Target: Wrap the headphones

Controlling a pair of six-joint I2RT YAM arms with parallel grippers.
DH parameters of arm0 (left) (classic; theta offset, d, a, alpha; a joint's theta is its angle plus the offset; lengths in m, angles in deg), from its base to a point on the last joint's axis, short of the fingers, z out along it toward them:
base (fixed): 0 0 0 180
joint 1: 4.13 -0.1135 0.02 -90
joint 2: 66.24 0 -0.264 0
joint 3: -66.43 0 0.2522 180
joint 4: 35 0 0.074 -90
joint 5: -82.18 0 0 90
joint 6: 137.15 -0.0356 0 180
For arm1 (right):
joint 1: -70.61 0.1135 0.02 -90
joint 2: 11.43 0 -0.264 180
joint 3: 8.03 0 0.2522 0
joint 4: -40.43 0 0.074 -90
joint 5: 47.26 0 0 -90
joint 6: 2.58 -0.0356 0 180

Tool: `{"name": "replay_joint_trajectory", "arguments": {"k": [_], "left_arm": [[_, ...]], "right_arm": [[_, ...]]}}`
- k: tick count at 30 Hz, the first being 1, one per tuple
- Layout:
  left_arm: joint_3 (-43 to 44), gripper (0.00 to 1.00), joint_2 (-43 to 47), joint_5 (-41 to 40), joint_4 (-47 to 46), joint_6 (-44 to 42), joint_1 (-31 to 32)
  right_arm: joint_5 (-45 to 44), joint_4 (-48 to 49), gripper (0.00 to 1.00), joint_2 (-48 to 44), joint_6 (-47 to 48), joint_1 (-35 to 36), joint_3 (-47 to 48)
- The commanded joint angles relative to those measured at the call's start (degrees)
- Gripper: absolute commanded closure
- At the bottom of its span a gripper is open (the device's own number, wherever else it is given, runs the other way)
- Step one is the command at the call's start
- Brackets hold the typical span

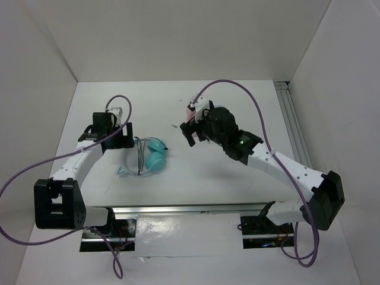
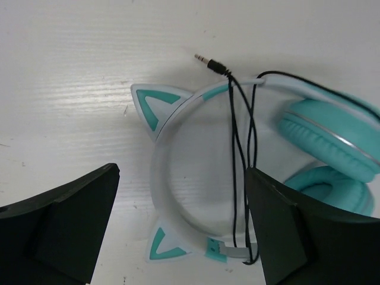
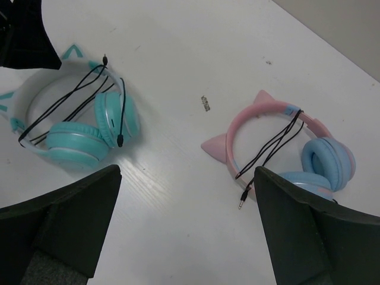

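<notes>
With the left gripper (image 2: pixel 181 184) spread wide and empty over the headphones (image 2: pixel 161 160), risks hooking the loosely wound cable (image 2: pixel 234 178) and dragging its plug (image 2: pixel 208 61) free.

On my feed the white table (image 1: pixel 237 113) has two cat-ear sets lying on it: the headphones (image 1: pixel 151 155) in teal, left of centre, and a pink-banded pair (image 3: pixel 261 110) well apart to their right — black cables looped over both bands. There's a tiny scrap (image 3: pixel 205 103) between them.
</notes>
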Motion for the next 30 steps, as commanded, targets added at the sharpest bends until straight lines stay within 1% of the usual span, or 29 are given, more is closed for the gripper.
{"name": "replay_joint_trajectory", "arguments": {"k": [1,2,4,5,6,7,9,10,13,14,15,17,22,24,28,30], "left_arm": [[6.13,0.00,5.41,0.31,2.73,4.33,-0.23],[6.83,0.00,8.65,-0.58,4.05,7.39,-0.23],[8.59,0.00,12.61,-1.20,7.92,9.95,-0.23],[8.60,0.00,14.72,0.36,8.80,10.84,-0.23],[8.60,0.00,19.35,1.60,9.42,11.63,-0.23],[9.47,0.00,21.84,3.26,10.47,12.16,-0.23],[10.09,0.00,27.28,3.81,13.72,12.69,-0.23],[11.75,0.00,32.45,3.81,15.30,12.69,-0.23],[16.22,0.00,38.54,3.81,19.87,12.69,-0.23],[17.20,0.00,41.26,3.02,21.02,12.69,-0.23],[18.08,0.00,42.42,2.41,23.29,12.69,-0.23],[19.41,0.00,46.01,1.88,24.89,12.69,-0.23],[22.22,0.00,50.86,2.75,28.05,13.31,-0.23],[24.50,0.00,50.87,2.75,30.15,12.52,-0.23],[28.98,0.00,50.87,2.14,33.32,11.29,-0.23],[30.83,0.00,50.34,1.61,34.21,11.29,0.99]], "right_arm": [[-2.43,-1.25,0.00,-1.52,-3.87,0.82,5.89],[-3.48,-3.43,0.00,-1.53,-7.27,0.82,6.86],[-10.67,-6.43,0.00,-3.89,-11.24,1.52,8.27],[-13.22,-10.45,0.00,-4.94,-14.48,1.52,8.89],[-17.68,-12.31,0.00,-6.35,-15.65,2.13,8.89],[-19.73,-14.25,0.00,-10.01,-17.22,2.14,8.11],[-20.80,-17.07,0.00,-14.77,-19.96,2.66,6.62],[-20.80,-18.21,0.00,-19.15,-20.57,2.67,6.61],[-22.29,-24.27,0.00,-24.28,-22.59,2.67,6.61],[-23.08,-28.03,0.00,-26.73,-23.12,2.67,7.74],[-23.70,-30.07,0.00,-27.71,-24.43,2.67,8.36],[-23.70,-32.80,0.00,-31.12,-24.45,2.67,9.67],[-24.50,-43.78,0.00,-34.92,-24.37,2.67,15.30],[-25.90,-47.81,0.00,-35.45,-23.84,1.44,17.41],[-26.52,-50.73,0.00,-36.86,-23.83,0.21,18.12],[-26.52,-51.52,0.00,-37.47,-23.83,0.21,17.60]]}}
